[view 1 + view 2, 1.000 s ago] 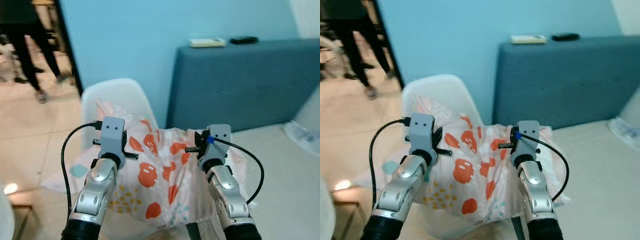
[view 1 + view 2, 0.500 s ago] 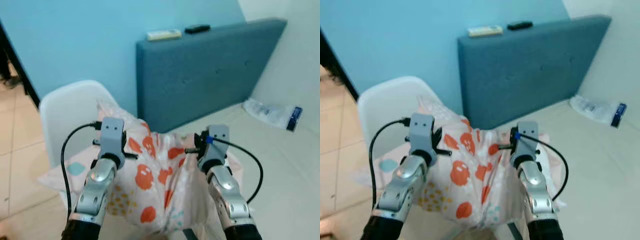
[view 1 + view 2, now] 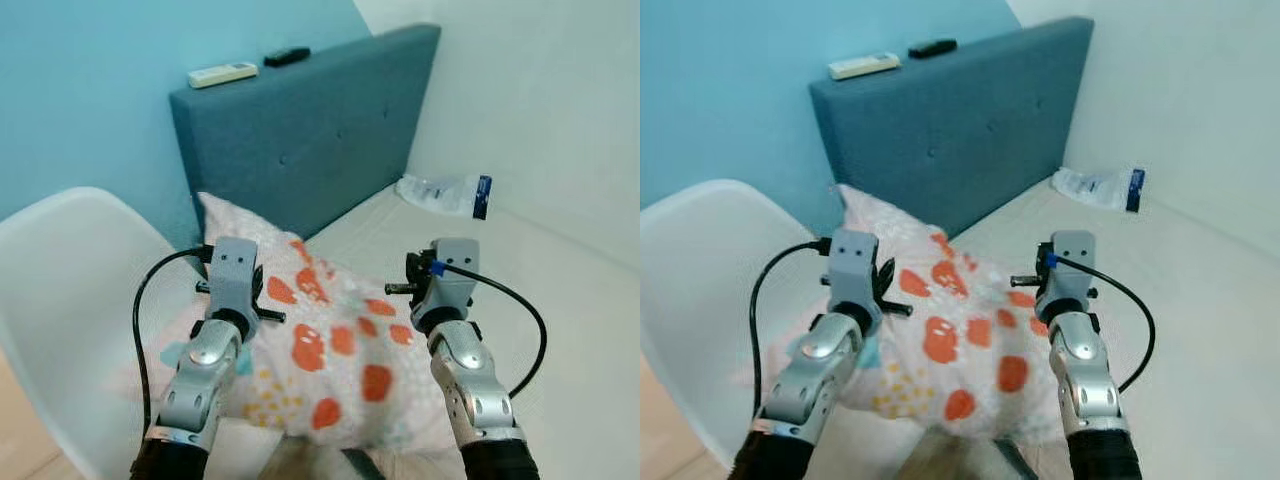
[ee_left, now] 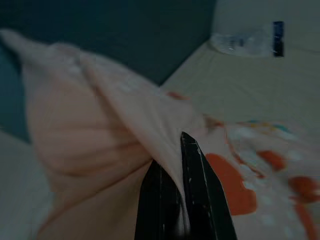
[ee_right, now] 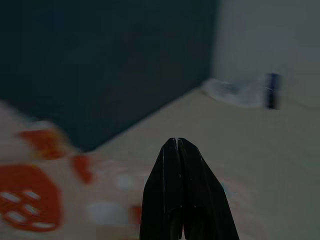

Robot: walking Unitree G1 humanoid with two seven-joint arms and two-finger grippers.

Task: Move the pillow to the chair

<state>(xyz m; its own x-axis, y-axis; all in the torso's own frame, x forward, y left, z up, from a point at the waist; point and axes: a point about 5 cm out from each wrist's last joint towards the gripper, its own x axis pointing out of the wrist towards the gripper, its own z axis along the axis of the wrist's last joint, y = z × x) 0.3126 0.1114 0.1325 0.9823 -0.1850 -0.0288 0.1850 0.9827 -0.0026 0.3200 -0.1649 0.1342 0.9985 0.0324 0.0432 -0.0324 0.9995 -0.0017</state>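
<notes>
The pillow, white with orange blobs and small yellow and teal dots, hangs between my two arms over the near edge of the bed. My left gripper is shut on a fold of the pillow's cloth at its left side. At the pillow's right edge, my right gripper has its fingers pressed together, with printed cloth beside and beneath them. The white plastic chair stands to the left, its seat below the pillow's left part.
A dark blue padded headboard stands against the light blue wall, with a white remote and a black remote on top. A clear plastic package lies on the bed by the white wall.
The camera has swung right: the chair slid to the view's left, and the doorway and the person left the picture. The pillow stays between both grippers and now lies flatter.
</notes>
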